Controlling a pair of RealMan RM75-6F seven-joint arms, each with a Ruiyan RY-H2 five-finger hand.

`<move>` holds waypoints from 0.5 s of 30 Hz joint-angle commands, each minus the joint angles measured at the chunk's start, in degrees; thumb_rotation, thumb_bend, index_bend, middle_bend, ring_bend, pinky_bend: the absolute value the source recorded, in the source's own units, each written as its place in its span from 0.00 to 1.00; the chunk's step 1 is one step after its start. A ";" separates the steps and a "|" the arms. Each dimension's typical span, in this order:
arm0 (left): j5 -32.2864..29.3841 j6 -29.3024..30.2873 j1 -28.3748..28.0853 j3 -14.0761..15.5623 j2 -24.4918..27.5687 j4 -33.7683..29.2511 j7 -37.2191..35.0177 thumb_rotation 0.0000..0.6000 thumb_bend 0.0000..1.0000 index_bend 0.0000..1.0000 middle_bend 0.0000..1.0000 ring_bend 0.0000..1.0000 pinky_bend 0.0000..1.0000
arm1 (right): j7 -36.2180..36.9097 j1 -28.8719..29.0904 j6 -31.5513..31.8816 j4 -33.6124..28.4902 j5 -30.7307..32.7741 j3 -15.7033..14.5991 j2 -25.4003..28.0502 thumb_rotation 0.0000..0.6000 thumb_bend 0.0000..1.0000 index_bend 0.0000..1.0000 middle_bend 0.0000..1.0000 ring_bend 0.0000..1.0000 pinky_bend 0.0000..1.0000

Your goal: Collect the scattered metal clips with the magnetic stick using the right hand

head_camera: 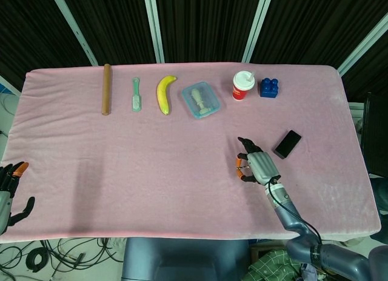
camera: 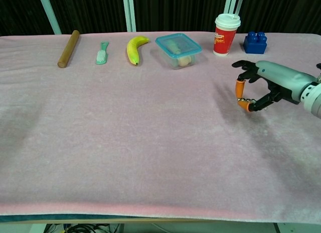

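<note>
Two hands in view: right hand (head_camera: 256, 166) (camera: 268, 86) low over the pink tabletop (head_camera: 151, 160), well in front of the red cup (head_camera: 243, 85) (camera: 226, 34), palm turned inward, orange-tipped fingers (camera: 240, 88) curled toward the thumb. Grasping something small and metallic between the fingertips; magnetic stick and metal clips too small to tell apart. Left hand (head_camera: 10, 193) far from the cup, off the tabletop's near left corner, released, fingers apart. Just right of the cup, blue building brick (head_camera: 270, 87); just left, clear blue-lidded container (head_camera: 200, 99), then banana (head_camera: 164, 93), green brush (head_camera: 136, 94), wooden rod (head_camera: 107, 88). Black phone (head_camera: 287, 143) in front and right of the cup.
</note>
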 commanded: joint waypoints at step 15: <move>-0.03 0.00 0.00 -0.01 -0.01 -0.02 0.01 1.00 0.42 0.08 0.08 0.00 0.00 | -13.51 0.76 -2.52 -1.70 4.33 -1.95 0.04 1.00 0.29 0.34 0.00 0.00 0.17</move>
